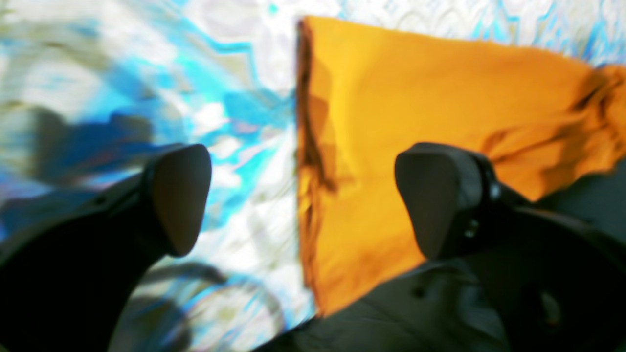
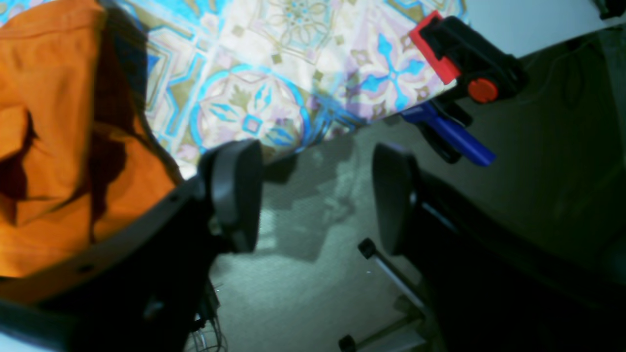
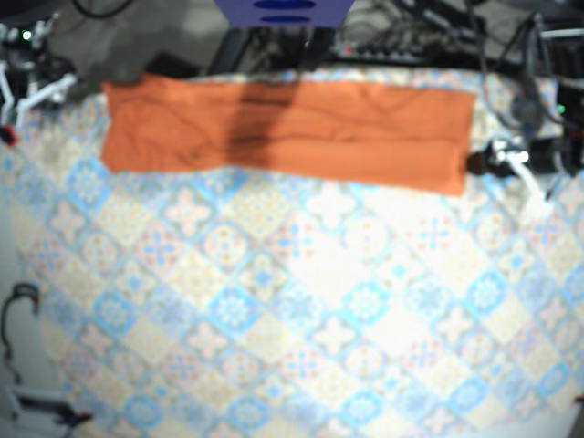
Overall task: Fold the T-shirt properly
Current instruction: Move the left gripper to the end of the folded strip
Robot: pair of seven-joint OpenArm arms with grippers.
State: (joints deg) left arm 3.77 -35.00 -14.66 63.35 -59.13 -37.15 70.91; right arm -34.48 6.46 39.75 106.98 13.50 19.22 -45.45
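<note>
L claw (image 1: 304,201) agape (clamp (image 2: 464,61), R-wrist only)

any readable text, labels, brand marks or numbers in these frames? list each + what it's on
None readable in any view.
T-shirt: plain orange, no print or tag showing.
Tablecloth: tile pattern only, no lettering.
Clamp: red and black, no marking legible; the view is blurred.
Blue object at the top edge of the base view: two dark ovals, no lettering to make out.
</note>
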